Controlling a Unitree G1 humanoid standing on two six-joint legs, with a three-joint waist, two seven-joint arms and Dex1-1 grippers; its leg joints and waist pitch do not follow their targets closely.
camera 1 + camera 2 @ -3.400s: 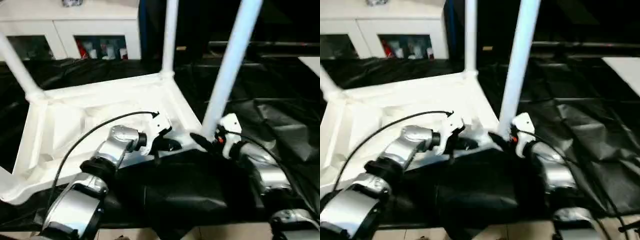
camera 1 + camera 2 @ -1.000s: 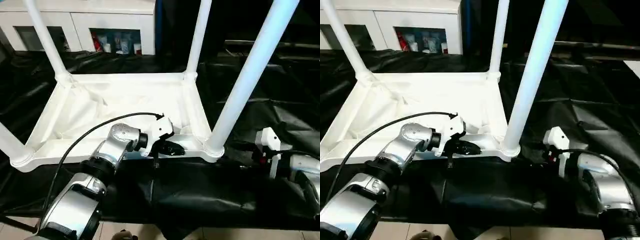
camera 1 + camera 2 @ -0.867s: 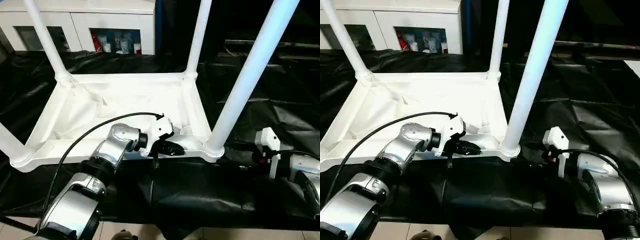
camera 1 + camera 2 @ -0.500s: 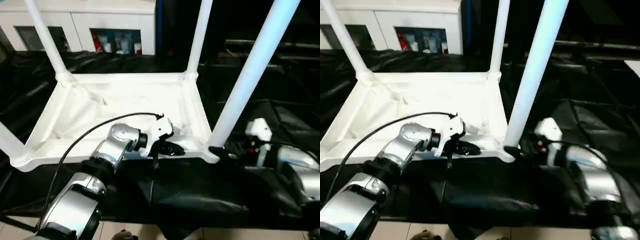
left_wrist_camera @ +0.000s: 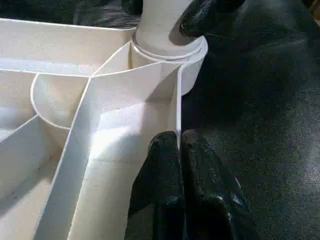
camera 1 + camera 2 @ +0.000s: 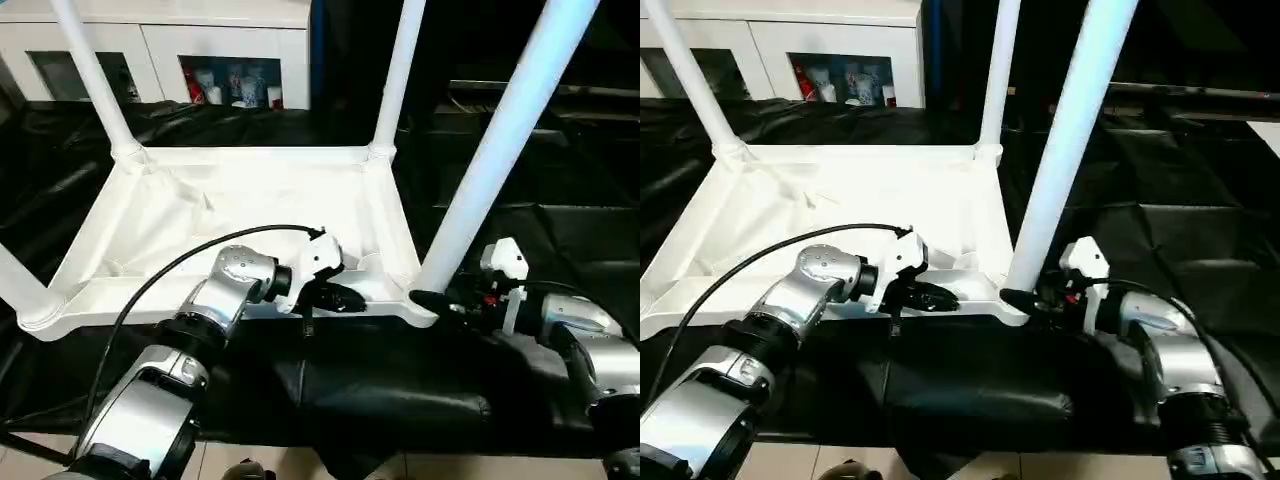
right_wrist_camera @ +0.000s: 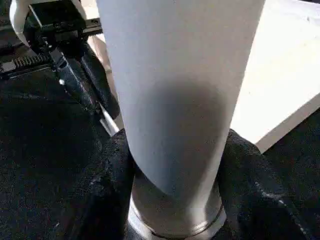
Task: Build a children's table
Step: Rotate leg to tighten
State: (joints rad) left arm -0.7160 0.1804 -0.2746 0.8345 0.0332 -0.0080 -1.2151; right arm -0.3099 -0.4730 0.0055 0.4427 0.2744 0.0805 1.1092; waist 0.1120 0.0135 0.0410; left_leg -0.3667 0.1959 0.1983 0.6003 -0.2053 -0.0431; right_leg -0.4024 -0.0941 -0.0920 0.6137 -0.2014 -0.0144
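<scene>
My left end effector (image 5: 178, 145) has its two black fingers pressed together, pinching a thin white wall between them, with my silver left forearm reaching forward and bent inward at the wrist. My right end effector (image 7: 172, 165) lies low and level, pointing inward, one black finger (image 7: 112, 175) on each side of a white tube, both touching it.
</scene>
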